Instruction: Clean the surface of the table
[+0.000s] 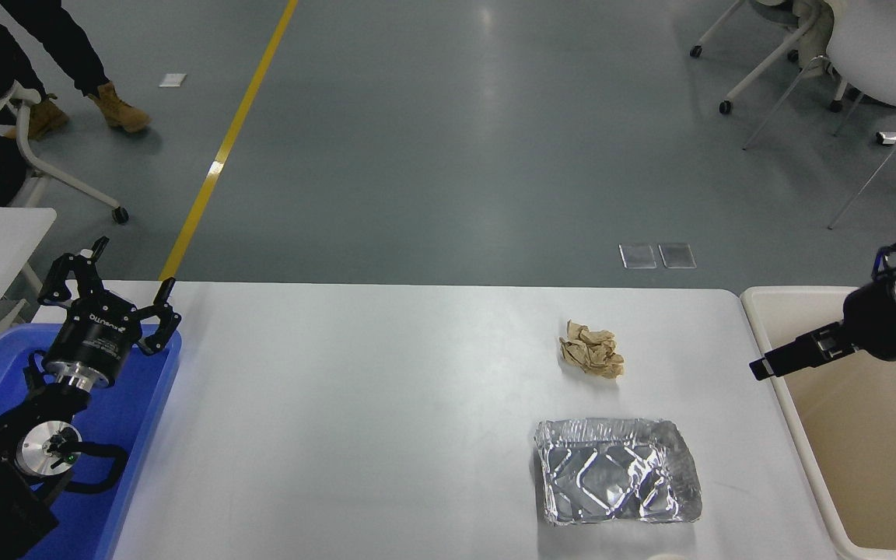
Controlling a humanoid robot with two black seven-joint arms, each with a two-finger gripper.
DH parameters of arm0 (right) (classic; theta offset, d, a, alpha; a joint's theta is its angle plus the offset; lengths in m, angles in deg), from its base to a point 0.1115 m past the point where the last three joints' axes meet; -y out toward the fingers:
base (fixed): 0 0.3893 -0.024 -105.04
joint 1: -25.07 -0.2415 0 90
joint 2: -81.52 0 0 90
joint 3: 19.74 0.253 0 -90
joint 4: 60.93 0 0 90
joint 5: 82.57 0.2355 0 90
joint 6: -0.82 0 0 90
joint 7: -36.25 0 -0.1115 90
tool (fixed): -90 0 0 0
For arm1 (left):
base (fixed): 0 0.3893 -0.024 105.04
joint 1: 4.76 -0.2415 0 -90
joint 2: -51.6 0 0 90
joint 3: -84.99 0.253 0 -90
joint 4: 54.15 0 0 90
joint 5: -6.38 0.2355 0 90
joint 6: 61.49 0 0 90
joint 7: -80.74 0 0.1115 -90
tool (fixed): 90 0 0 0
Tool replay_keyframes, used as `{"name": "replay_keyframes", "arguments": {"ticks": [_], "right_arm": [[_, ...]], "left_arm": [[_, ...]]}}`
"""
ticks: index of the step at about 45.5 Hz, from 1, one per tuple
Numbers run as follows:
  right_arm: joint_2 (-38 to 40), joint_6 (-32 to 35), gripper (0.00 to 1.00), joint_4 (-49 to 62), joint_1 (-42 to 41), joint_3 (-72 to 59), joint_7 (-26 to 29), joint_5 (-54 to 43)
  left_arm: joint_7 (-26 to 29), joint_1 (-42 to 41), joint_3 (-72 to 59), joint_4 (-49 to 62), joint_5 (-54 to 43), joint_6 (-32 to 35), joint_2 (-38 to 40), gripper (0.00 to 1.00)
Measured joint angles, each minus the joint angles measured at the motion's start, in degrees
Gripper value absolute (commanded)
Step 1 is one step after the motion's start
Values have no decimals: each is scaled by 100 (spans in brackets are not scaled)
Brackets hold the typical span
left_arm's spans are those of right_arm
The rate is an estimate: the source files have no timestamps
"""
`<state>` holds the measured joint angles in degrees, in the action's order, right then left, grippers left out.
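My right gripper [763, 368] hangs over the near-left rim of the beige tub [868, 467], fingers pressed together and grasping nothing, pointing left toward the tabletop [386, 420]. My left gripper [108, 289] is parked at the lower left above the blue tray [141, 420], fingers spread apart and empty.

Items noted, near to far:

1. A crumpled foil tray [617, 471] lies on the tabletop near its front edge, right of centre. It is open side up and dented.
2. A wad of brown paper [593, 348] sits on the tabletop just beyond the foil tray, apart from it.
3. The tabletop spans the middle of the view, between the blue tray at its left and the beige tub at its right.
4. Beyond the far edge is grey floor with a yellow line [222, 148].
5. A person's legs and tan boots [117, 107] show at the top left, beside a white chair.
6. More white chairs [868, 54] stand at the top right.
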<state>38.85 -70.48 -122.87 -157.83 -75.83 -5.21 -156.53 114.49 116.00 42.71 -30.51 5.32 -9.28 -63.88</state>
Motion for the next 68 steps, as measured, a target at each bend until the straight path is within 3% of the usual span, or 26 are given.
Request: {"name": "replay_keyframes", "arguments": {"ticks": [13, 24, 39, 68], "right_arm": [[1107, 2, 99, -1096, 371, 884, 0, -1437], [1459, 1, 99, -1793, 613, 1455, -1, -1853], [1484, 0, 99, -2276, 1184, 2192, 5, -1949], [1060, -12, 99, -2424, 3156, 4003, 21, -2304]], "left_arm": [[0, 0, 0, 0, 0, 0, -1, 100], [0, 0, 0, -2, 0, 0, -1, 100], [0, 0, 0, -1, 0, 0, -1, 100], [0, 0, 0, 1, 0, 0, -1, 100]]}}
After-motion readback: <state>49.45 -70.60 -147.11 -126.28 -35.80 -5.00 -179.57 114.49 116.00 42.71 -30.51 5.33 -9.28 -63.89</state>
